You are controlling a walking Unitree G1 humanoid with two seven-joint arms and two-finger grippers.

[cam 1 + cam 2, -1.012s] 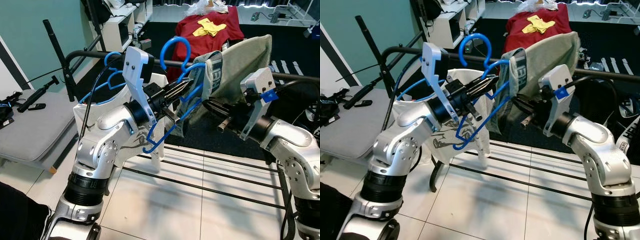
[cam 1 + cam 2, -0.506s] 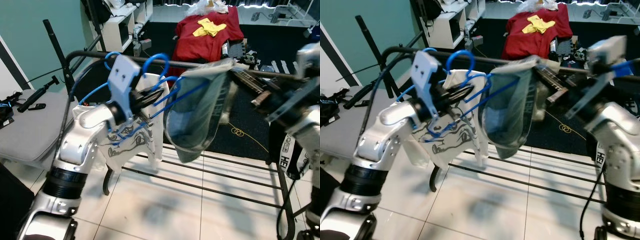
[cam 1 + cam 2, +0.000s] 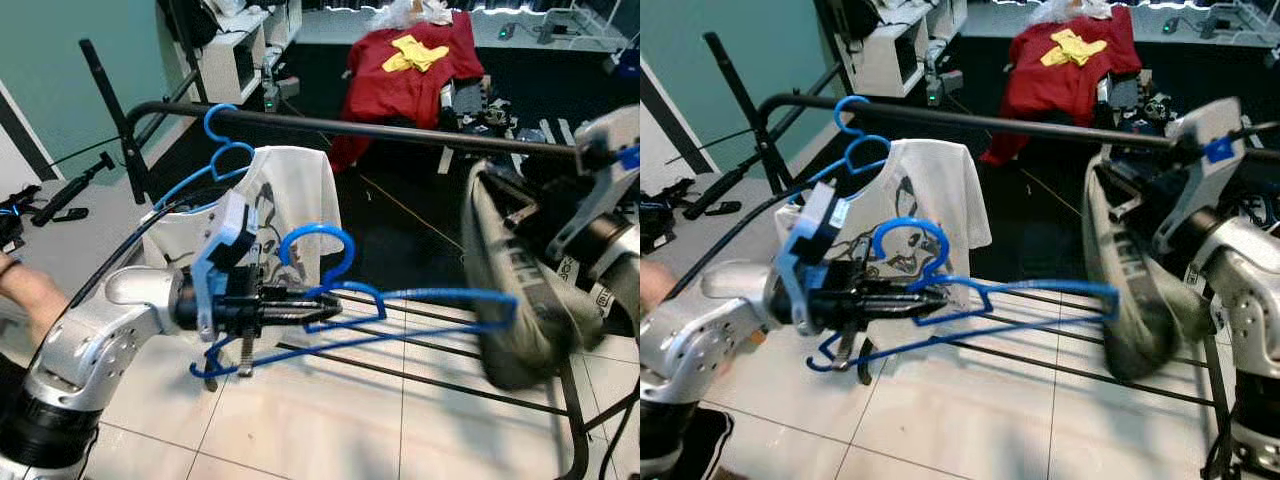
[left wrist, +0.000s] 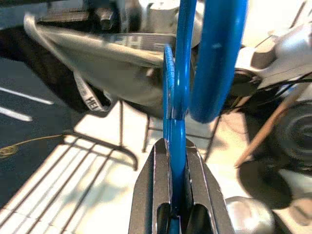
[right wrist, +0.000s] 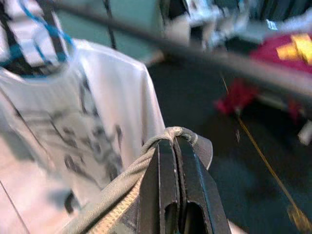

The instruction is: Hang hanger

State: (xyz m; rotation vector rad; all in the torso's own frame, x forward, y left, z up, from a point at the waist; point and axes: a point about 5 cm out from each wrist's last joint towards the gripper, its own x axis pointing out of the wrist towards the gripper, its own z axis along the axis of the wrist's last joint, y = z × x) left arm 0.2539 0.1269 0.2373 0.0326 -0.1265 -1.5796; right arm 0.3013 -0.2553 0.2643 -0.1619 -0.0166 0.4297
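My left gripper [image 3: 292, 304] is shut on the neck of a blue hanger [image 3: 420, 296], which lies almost flat below the black rail [image 3: 400, 128]. In the left wrist view the fingers [image 4: 156, 175] clamp the blue wire. The hanger's far end is in front of a grey garment [image 3: 510, 310] that sags at the right. My right gripper [image 3: 1120, 190] is shut on the garment's top edge, and the right wrist view shows the cloth [image 5: 170, 134] pinched between its fingers. A white printed T-shirt [image 3: 290, 195] hangs on the rail from another blue hanger [image 3: 222, 150].
The rack's lower black bars [image 3: 420, 365] run over the white tiled floor. A red shirt [image 3: 410, 60] lies behind the rail. A grey mat [image 3: 70, 225] and a person's hand [image 3: 10, 280] are at the left. White shelves [image 3: 235, 55] stand at the back.
The left arm has dropped from rail height. The hanger now lies flat and low, and the right gripper has pulled the grey garment out to the right. A hand has appeared at the left.
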